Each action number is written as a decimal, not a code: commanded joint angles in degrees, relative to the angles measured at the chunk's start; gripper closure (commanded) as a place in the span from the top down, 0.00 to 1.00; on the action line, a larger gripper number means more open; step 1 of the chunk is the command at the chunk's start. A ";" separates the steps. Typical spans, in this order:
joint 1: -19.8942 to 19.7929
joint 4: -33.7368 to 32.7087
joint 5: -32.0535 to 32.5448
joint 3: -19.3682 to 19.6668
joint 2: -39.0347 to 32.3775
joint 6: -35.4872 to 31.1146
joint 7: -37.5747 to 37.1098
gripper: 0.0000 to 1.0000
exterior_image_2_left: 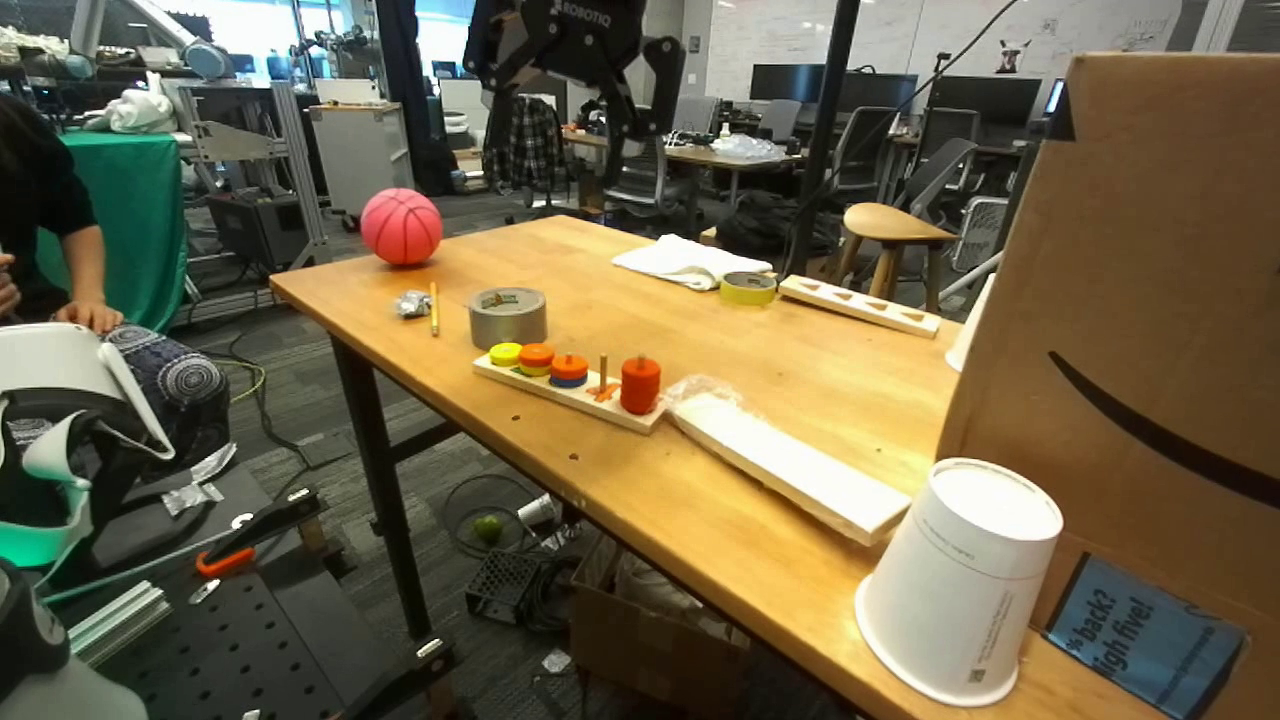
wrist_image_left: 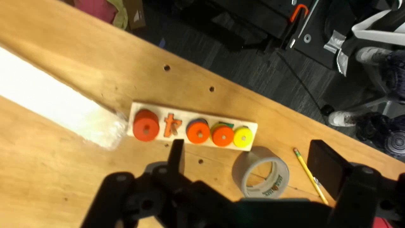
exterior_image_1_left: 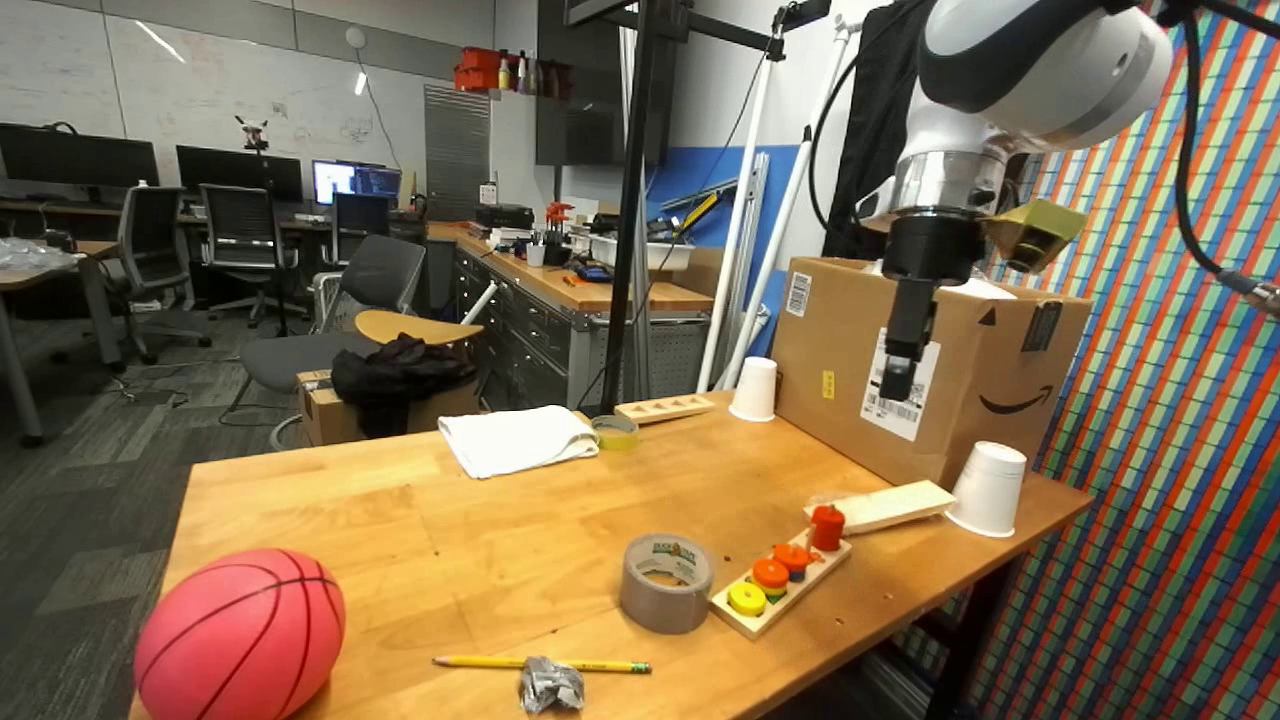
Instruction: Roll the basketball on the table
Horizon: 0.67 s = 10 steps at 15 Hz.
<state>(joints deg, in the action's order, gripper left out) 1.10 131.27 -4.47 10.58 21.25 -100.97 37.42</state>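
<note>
Pink ball (exterior_image_1_left: 240, 635) up close in an exterior view, sitting by the left edge of the tabletop (exterior_image_1_left: 420, 540)! Pencil (exterior_image_1_left: 490, 662) next, then the tape roll (exterior_image_1_left: 667, 609), and beyond, hanging high, my gripper (wrist_image_left: 248, 158): jaws spread in the wrist view, holding nothing. I judge this the approach, rolling not begun. Next I must cross to that edge, lower beside the ball, nudge it inward.

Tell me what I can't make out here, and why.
Bottom of the pink basketball, in an exterior view: cut off by the lower edge.
Far paper cup, in an exterior view: mostly hidden by the cardboard box.
Silvery wad, in the wrist view: mostly behind a gripper finger.
Shipping label, in an exterior view: print too small.
</note>
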 commanded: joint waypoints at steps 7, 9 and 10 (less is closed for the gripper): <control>13.57 -1.71 -15.96 -11.57 -2.27 -15.97 6.22 1.00; 16.01 -3.26 -17.38 -13.45 -4.17 -17.89 9.07 1.00; 17.06 -4.33 -17.61 -14.49 -5.10 -18.11 10.38 1.00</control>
<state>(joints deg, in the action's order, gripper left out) 15.69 130.57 -19.89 -2.03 19.32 -117.21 42.91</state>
